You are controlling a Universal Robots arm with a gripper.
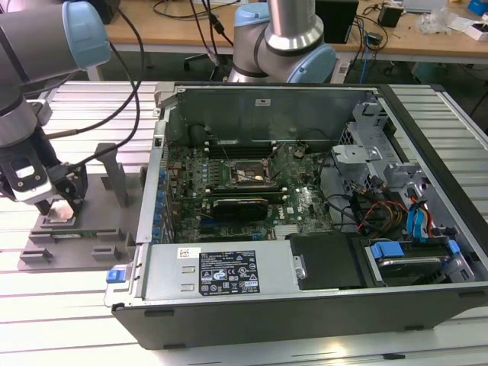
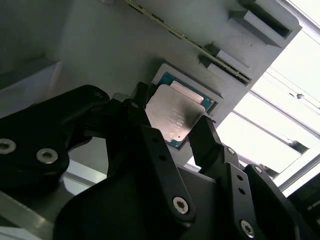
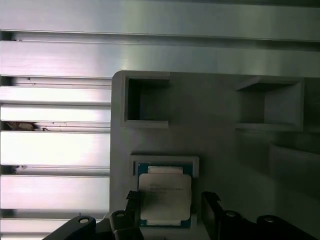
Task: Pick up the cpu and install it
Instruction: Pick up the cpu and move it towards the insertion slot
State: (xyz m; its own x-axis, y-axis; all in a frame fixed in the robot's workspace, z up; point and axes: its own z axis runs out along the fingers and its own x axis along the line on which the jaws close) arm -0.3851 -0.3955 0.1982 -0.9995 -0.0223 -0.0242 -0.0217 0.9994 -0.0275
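**Exterior view.** The arm [image 1: 30,53] reaches down at the exterior view's left. Its gripper [image 1: 59,204] is low over the grey tray [image 1: 95,232], which lies on the slatted table [image 1: 76,320] just beside the open computer case [image 1: 305,305]. The cpu [image 1: 59,217] shows as a pale square in the tray, under the fingers. The socket [image 1: 242,174] on the motherboard [image 1: 305,206] is well apart from it, inside the case toward the exterior view's right.

**Second wrist view.** The cpu [image 2: 175,114] lies flat in a square recess of the tray [image 2: 100,50], metal plate up. The black fingers [image 2: 207,137] stand at two opposite edges of the chip, one on each side.

**First wrist view.** The cpu [image 3: 164,196] is seated in the recess and not lifted. A strip of tray [image 3: 210,130] shows between one finger [image 3: 211,212] and the chip's edge, so the hand is spread and straddling the chip, clamped on nothing.

**Handling (judgement).**
- The chip is likely light, thin and stiff.
- The plate looks smooth, so it may slip in the grip.
- The underside contacts are probably fragile (not visible here).
- Best hold: the two opposite side edges, kept level, with a gentle squeeze and no tilt.
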